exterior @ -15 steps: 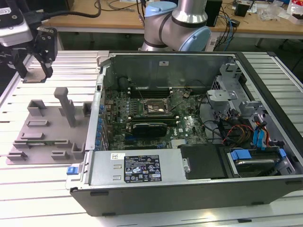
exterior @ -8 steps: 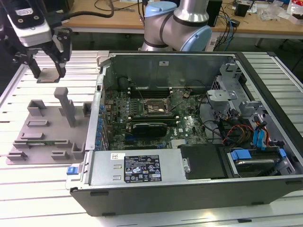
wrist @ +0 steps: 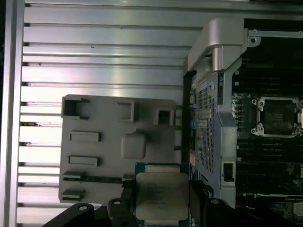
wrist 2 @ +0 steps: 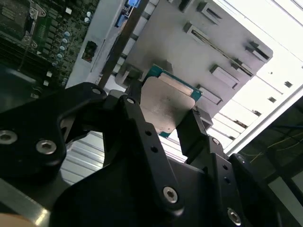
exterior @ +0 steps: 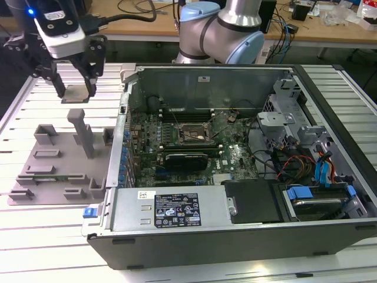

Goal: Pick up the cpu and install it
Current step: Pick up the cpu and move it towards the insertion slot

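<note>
Silver-grey metal sits in your grip. The cpu is pinched by two opposite edges between the black fingers of the gripper, and it looks level in both wrist views. It hangs in the air over the grey fixture tray, touching nothing. The first wrist view suggests it is toward the tray edge that faces the case.

I judge the step in hand to be the carry to the socket. Hold the chip flat and squeeze no harder than its edges need. Mind its rotation too, because you cannot tell from here which corner is keyed.

Just below you, the tray's upright post stands tall, so stay above it. The tray lies on the slatted table, just beside the open case. The case's side wall rises along that edge, between you and the board, so pass well over its lip.

Beyond it, near the middle of the motherboard, lies the socket. I cannot tell whether its retaining frame is fully lifted. Farther off, toward the case's end at the exterior view's right, loose cables lie well apart from the socket.
</note>
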`<state>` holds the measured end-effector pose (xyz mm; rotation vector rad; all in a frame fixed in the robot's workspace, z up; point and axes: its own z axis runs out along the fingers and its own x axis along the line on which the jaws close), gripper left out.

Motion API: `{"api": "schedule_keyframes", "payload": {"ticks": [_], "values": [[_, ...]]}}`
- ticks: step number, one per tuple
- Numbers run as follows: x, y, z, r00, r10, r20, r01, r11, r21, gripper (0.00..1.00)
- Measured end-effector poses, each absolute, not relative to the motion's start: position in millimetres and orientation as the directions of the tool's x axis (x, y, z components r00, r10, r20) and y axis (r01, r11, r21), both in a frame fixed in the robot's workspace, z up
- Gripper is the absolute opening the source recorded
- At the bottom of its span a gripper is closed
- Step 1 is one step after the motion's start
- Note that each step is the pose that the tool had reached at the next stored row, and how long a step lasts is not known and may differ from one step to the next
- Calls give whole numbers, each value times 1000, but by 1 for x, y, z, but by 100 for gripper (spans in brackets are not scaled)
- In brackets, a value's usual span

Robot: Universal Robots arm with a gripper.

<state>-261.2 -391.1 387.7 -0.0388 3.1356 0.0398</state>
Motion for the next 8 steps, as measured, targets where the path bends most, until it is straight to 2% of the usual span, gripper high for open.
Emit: {"api": "schedule_keyframes", "payload": {"ticks": [8], "values": [[-237, -391, 388, -1000, -25, -6, -25, 999, 25, 55]]}}
